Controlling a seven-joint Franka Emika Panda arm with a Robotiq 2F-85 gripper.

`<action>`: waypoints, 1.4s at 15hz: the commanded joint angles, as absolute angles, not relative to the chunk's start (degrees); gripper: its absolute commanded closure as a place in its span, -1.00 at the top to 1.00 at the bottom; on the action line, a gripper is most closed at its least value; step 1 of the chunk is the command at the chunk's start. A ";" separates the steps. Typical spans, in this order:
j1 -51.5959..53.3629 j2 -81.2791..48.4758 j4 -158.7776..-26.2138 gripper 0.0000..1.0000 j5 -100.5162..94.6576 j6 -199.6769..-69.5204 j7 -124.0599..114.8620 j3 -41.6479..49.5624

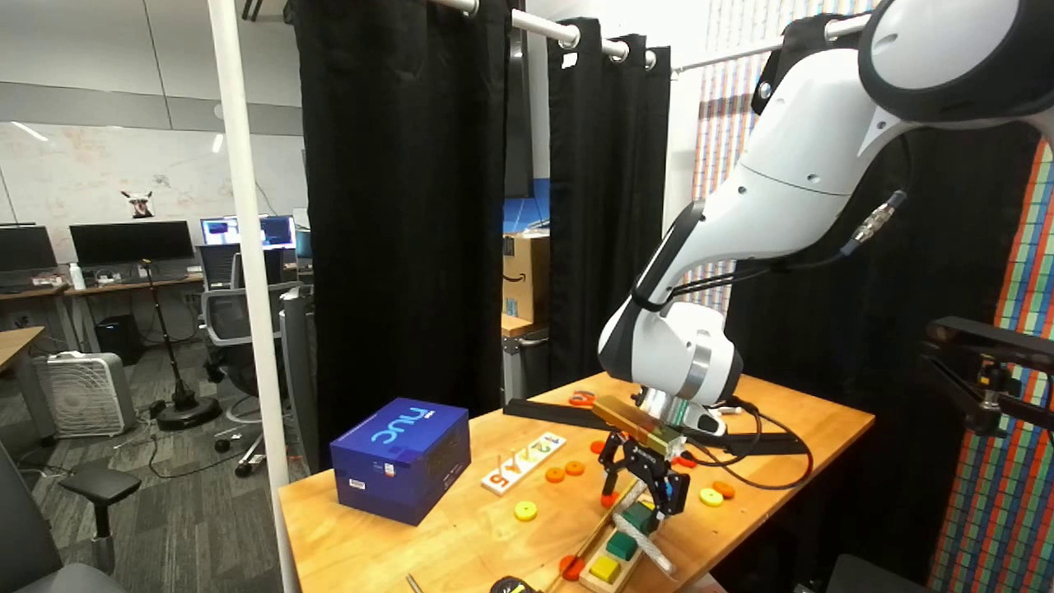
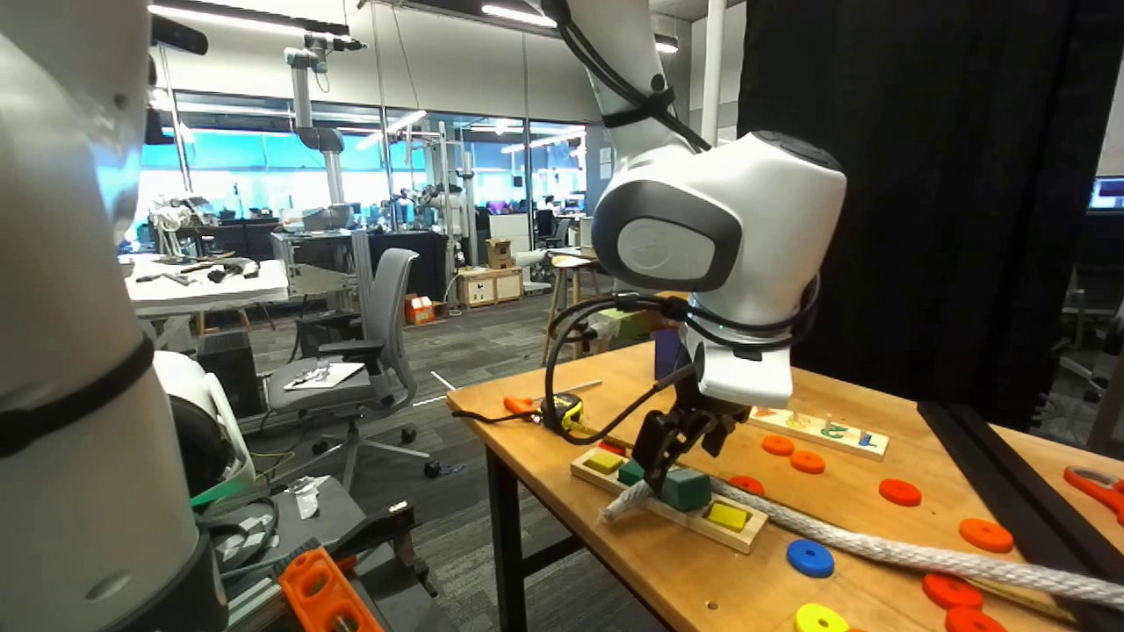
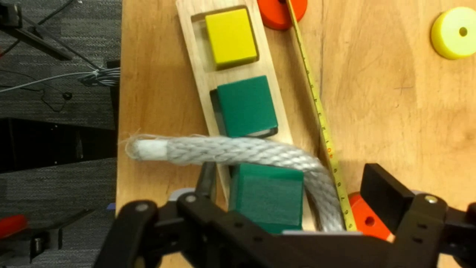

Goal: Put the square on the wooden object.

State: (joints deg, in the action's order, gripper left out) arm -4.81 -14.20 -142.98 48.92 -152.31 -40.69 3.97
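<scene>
Both exterior views look slantwise across the table, sharing the arm. The wrist view faces steeply down from much nearer, over the board both also show.

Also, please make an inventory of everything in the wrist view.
table: one, brown, centre and right
wooden board: one, pale, on the table
green blocks: two, green, on the board
yellow block: one, yellow, set in the board
rope: one, whitish, across the board
measuring tape: one, yellow, alongside the board
rings: three, two red, one yellow, on the table
floor: one, dark grey, left
other items: count unclear, mostly black, left
gripper: one, black, open, at the bottom
</scene>
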 commanded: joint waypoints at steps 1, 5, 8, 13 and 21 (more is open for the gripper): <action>-3.40 -6.64 -146.03 1.00 49.29 -151.94 -36.03 3.22; -1.88 3.55 -151.04 1.00 42.97 -150.41 -32.64 3.10; -1.88 12.69 -155.55 1.00 33.12 -146.40 -33.96 2.16; -1.82 26.79 -159.16 1.00 22.35 -132.05 -31.98 -0.54; -0.81 39.24 -156.53 1.00 13.70 -107.19 -21.33 -3.81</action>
State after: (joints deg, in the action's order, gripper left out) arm -1.48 34.51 -156.95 16.70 -113.16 -25.74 -3.22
